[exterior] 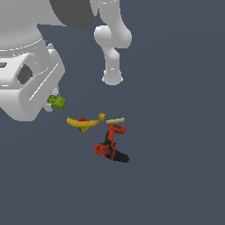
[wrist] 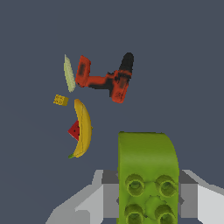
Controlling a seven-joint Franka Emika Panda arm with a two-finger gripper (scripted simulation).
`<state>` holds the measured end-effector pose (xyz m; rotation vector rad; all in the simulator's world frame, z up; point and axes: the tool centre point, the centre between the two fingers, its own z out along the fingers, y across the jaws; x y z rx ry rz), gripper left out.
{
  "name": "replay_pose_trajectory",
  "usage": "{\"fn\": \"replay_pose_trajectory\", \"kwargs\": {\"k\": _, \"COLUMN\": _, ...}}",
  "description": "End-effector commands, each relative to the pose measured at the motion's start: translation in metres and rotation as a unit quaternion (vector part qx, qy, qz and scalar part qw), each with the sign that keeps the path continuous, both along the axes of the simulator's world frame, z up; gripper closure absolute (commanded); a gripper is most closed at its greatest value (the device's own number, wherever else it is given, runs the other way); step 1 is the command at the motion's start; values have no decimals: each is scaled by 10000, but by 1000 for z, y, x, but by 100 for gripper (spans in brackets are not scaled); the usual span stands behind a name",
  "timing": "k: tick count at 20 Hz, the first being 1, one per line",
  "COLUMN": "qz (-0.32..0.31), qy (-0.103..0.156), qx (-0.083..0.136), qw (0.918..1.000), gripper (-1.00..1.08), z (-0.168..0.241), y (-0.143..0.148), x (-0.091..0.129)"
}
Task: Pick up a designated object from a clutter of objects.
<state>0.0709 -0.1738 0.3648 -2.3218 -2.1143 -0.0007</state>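
Hand: we see our hand [wrist: 148, 199] clamped on the green block [wrist: 148, 175], a finger [wrist: 105, 192] on each side, studs toward the wrist camera.
Block: held off the bench [exterior: 176, 184], at the exterior view's left of the clutter and well apart from it [exterior: 57, 102].
Why: we judge the lift done, keeping the block clear of the rest.
Clutter: banana [exterior: 82, 123] over a red piece [exterior: 82, 119], yellow cube [exterior: 102, 117], pale slab [exterior: 115, 120], drill [exterior: 110, 146] nearest.
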Motion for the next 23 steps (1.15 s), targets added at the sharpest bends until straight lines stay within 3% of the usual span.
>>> {"fn": "replay_pose_trajectory", "kwargs": {"k": 1, "qz": 1, "qy": 1, "qx": -2, "qw": 10000, "gripper": 108, "z": 12, "y": -12, "x": 5}}
{"fn": "replay_pose_trajectory", "kwargs": {"k": 11, "qz": -4, "qy": 1, "qx": -6, "qw": 10000, "gripper": 108, "z": 42, "y": -44, "x": 21}}
{"fn": "replay_pose_trajectory", "kwargs": {"k": 23, "qz": 1, "qy": -2, "qx": -7, "qw": 10000, "gripper": 108, "z": 53, "y": -54, "x": 27}}
